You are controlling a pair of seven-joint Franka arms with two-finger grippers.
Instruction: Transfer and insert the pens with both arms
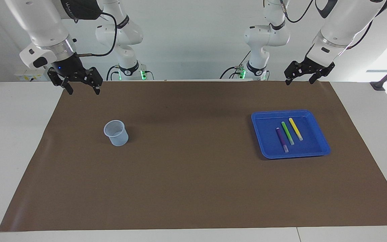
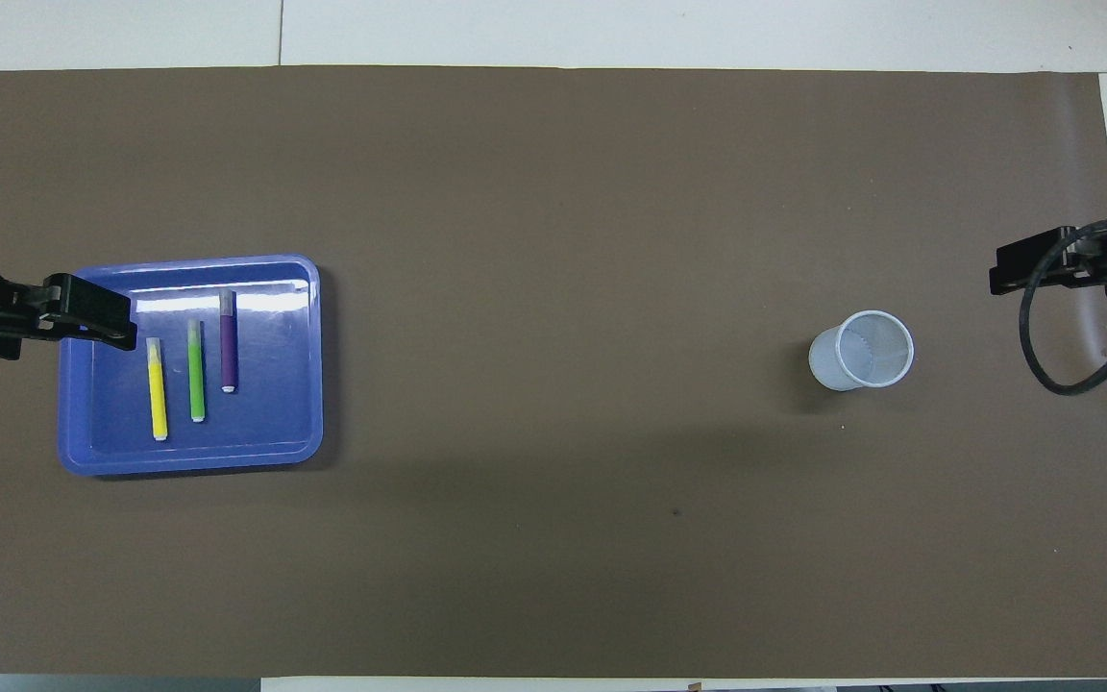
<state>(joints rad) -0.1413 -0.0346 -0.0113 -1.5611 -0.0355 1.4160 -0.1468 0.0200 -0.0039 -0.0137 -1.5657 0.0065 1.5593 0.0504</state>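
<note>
Three pens [image 1: 290, 133], one tray [image 1: 321, 140], one cup [image 1: 116, 133]

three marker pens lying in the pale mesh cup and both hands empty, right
Not quite. The yellow marker pen, green marker pen and purple marker pen lie in the blue plastic tray, not the pale mesh cup, as the facing view shows. Both hands are empty.

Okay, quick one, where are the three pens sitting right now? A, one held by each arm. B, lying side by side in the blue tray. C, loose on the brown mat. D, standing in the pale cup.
B: the yellow pen, green pen and purple pen lie side by side in the blue tray, while the cup toward the right arm's end stands with no pens in it.
</note>
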